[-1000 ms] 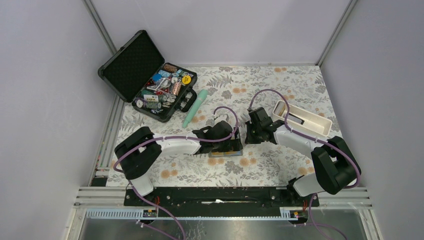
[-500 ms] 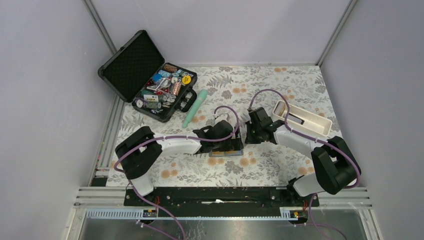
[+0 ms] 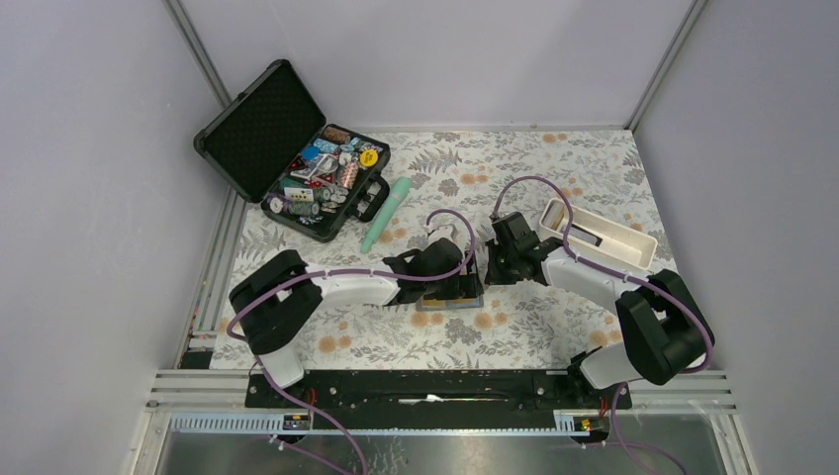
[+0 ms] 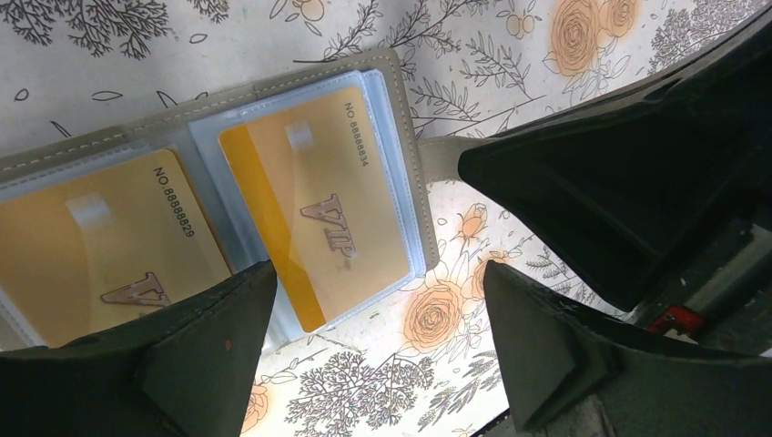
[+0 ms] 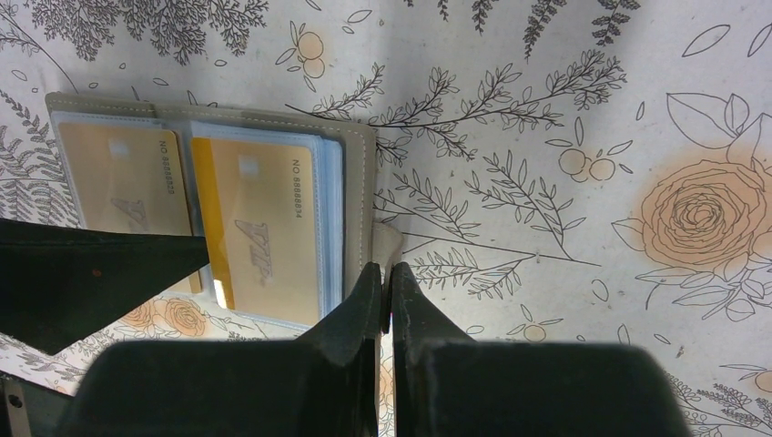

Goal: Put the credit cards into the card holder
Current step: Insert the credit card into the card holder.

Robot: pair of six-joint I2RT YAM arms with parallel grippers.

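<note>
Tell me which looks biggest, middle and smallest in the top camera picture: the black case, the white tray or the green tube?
1. black case, open, by far the largest
2. white tray
3. green tube, shorter and much thinner than the tray

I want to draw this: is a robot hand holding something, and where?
The right gripper pinches the card holder by its side tab; the left gripper is open, gripping nothing.

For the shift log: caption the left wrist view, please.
Open card holder with two gold VIP cards sleeved inside, left hand open over it, right hand pinching its side tab.
</note>
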